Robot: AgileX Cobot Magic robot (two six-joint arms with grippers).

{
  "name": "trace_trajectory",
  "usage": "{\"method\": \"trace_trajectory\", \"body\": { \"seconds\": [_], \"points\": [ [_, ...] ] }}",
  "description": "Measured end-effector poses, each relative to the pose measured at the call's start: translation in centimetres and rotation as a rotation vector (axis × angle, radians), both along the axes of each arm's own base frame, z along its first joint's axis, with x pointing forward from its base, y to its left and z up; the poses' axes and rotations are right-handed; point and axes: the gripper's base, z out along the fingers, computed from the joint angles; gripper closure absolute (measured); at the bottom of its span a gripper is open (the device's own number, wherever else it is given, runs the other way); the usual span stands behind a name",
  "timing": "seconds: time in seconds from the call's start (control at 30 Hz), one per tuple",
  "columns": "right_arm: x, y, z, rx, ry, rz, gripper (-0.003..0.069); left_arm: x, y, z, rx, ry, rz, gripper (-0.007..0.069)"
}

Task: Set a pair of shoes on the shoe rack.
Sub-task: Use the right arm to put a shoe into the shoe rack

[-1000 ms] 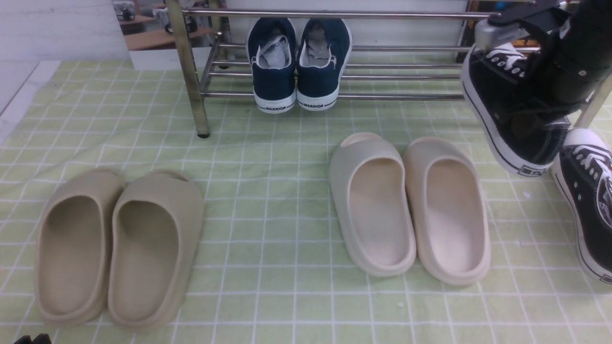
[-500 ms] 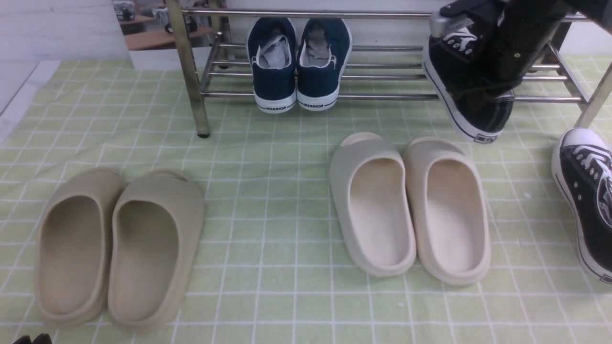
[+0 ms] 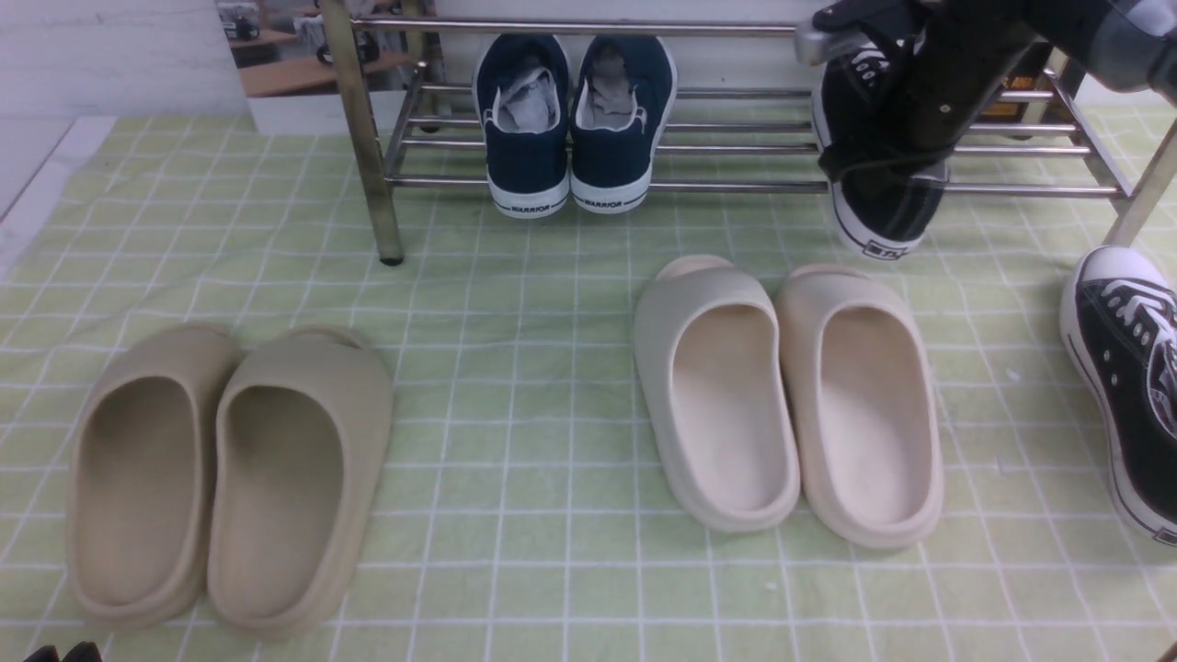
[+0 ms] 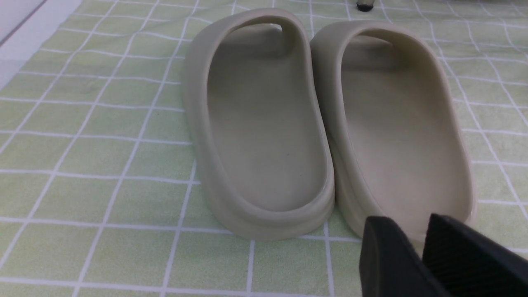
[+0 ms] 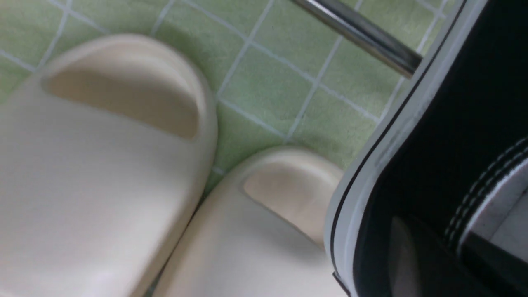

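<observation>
Our right jaws pinch one black sneaker (image 3: 883,216) by the heel, tilted across the rack's (image 3: 736,186) front rod near its right end. Let go now, it could tip off. Its mate (image 3: 1126,386) lies at the cloth's (image 3: 515,303) right edge. Left jaws: slightly parted, empty.

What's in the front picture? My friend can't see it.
The right gripper holds a black sneaker tilted over the shoe rack, right of two navy sneakers standing on it. Its twin lies on the green checked cloth at far right, with beige slides and cream slides nearer the camera.
</observation>
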Motion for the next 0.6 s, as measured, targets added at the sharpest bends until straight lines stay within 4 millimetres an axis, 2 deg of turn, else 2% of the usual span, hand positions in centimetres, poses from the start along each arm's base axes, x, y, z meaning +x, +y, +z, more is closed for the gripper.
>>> {"method": "trace_trajectory", "body": {
  "seconds": [0.6],
  "points": [
    [0.44,-0.63,-0.11,-0.075,-0.041,-0.004,0.0620,0.00,0.00,0.00,0.000,0.000,0.000,0.0454]
  ]
}}
